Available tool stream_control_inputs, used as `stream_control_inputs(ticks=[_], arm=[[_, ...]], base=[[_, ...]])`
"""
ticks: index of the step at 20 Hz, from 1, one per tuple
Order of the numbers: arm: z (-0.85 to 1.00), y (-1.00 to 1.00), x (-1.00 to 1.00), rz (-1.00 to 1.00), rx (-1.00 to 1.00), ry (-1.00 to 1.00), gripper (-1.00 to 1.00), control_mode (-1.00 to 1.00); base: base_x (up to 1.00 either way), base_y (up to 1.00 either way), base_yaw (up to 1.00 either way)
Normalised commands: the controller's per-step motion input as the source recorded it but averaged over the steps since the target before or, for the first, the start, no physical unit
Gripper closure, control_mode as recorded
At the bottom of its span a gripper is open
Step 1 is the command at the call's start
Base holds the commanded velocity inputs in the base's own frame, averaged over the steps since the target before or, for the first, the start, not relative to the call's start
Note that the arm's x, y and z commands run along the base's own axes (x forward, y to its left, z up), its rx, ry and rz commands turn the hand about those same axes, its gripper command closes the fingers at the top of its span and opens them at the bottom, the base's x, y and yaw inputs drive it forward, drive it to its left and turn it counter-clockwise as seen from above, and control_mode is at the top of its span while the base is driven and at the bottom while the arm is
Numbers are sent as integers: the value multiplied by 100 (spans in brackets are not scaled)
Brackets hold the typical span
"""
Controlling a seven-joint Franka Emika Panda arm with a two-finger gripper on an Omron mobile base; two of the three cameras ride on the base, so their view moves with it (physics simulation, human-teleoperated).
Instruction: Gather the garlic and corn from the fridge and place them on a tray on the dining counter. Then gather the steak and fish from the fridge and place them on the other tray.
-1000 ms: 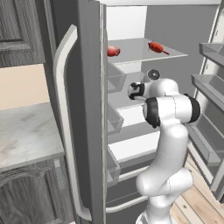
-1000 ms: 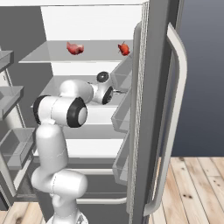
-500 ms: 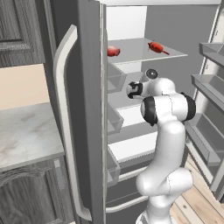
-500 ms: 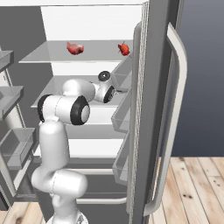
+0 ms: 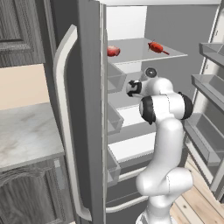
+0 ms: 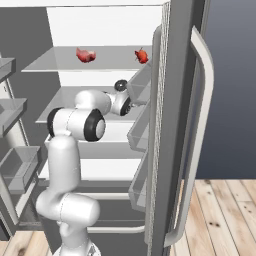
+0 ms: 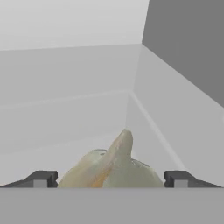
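Note:
The fridge (image 5: 87, 109) stands with both doors open. My arm reaches onto its second shelf. An off-white garlic (image 7: 109, 168) bulb with a pointed tip lies on the pale shelf. My gripper (image 7: 111, 179) is open, with one dark fingertip (image 7: 41, 178) on each side of the bulb and a gap on both sides. On the top shelf lie the red steak (image 5: 113, 51) at the left and a red fish (image 5: 156, 47) with a thin tail further right. The right base view has the steak (image 6: 85, 55) and the fish (image 6: 141, 55) above my hand (image 6: 122, 104).
Door bins (image 5: 114, 120) line the left door close to my hand, and more bins (image 5: 205, 131) hang on the right door. A marbled counter (image 5: 26, 135) on dark cabinets lies left of the fridge. The shelf's back wall and right wall (image 7: 183, 52) close in behind the garlic.
My hand has edged a little further onto the second shelf. The steak and fish on the top shelf have not moved, and the base has stayed put.

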Motion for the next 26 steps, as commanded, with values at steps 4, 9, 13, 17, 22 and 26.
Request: stream_control_inputs(ticks=[4, 9, 13, 17, 22, 26], arm=[[-6, -21, -6, 0, 0, 0, 100, -100], [-19, 1, -53, 0, 3, 0, 100, -100], [-16, 19, -60, 0, 4, 0, 100, -100], [-2, 2, -62, 0, 4, 0, 100, -100], [2, 0, -62, 0, 4, 0, 100, -100], [15, 12, -62, 0, 3, 0, 100, -100]], base=[[0, 0, 0], [0, 0, 0], [0, 0, 0], [0, 0, 0], [0, 0, 0], [0, 0, 0]])
